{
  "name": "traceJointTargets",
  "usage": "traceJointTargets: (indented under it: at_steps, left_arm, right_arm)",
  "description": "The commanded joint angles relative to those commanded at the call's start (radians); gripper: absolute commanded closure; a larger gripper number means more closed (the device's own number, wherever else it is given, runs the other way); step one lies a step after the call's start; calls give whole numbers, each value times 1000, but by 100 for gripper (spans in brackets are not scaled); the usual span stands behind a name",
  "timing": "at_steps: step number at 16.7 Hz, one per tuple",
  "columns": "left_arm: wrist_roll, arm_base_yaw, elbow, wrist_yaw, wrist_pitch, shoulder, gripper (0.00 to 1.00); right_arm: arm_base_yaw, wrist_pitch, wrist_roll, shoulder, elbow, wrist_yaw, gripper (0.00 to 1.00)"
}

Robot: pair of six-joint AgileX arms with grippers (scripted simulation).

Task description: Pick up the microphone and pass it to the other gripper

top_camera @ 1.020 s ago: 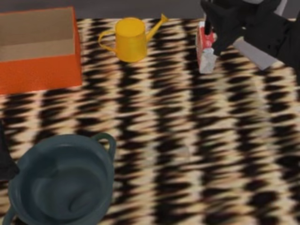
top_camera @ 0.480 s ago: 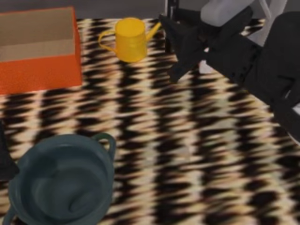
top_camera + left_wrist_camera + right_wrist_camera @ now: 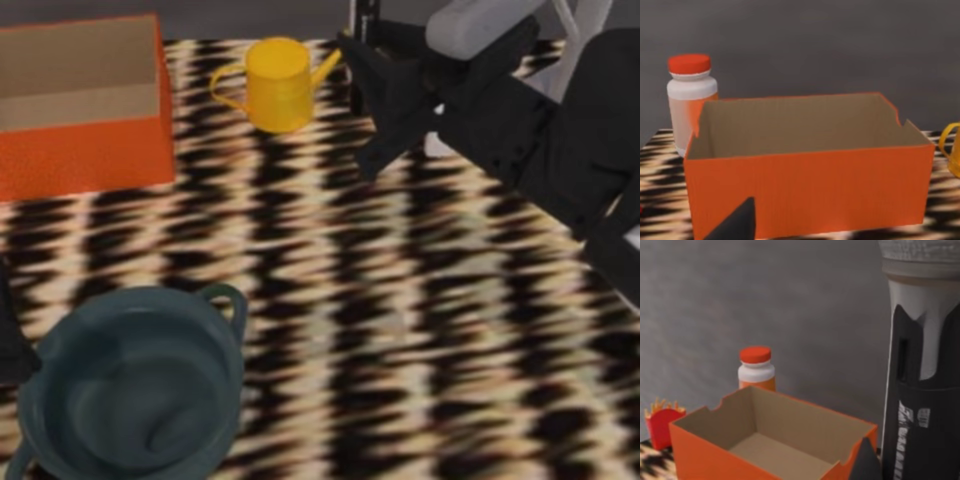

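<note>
My right gripper hangs high over the table's back, just right of the yellow watering can, and is shut on the microphone. The microphone stands upright in the grip, with its grey mesh head up and its black handle down. One dark finger shows beside the handle; the other finger is hidden. In the top view the microphone appears as a slim dark bar running to the frame's top edge. My left gripper is parked at the left edge, open, with one fingertip in front of the orange box.
An open orange box stands at the back left, with a white red-capped bottle behind it. A yellow watering can is at the back middle and a dark teal pot at the front left. My right arm covers the red-white carton.
One second ago my right gripper was down at the carton, holding the microphone. It has since risen and moved left with the microphone. Almost nothing moved in the last half second.
</note>
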Motion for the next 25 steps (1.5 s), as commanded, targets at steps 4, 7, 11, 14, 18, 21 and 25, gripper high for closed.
traceJointTargets:
  at_steps: [4, 7, 11, 14, 18, 21, 25]
  left_arm:
    - [0, 0, 0, 0, 0, 0, 0]
    - [3, -34, 31, -5, 15, 35, 0]
    - [15, -184, 167, -39, 80, 229, 0]
    - [26, -335, 308, -78, 147, 450, 0]
    - [37, -541, 502, -129, 241, 754, 0]
    - [43, -672, 622, -160, 300, 943, 0]
    - [47, -770, 714, -182, 344, 1078, 0]
  right_arm:
    - [1, 0, -1, -1, -1, 1, 100]
    - [1, 0, -1, -1, -1, 1, 100]
    - [1, 0, -1, -1, -1, 1, 100]
    - [1, 0, -1, -1, -1, 1, 100]
    - [1, 0, -1, -1, -1, 1, 100]
    - [1, 0, -1, -1, -1, 1, 100]
    - [1, 0, -1, -1, -1, 1, 100]
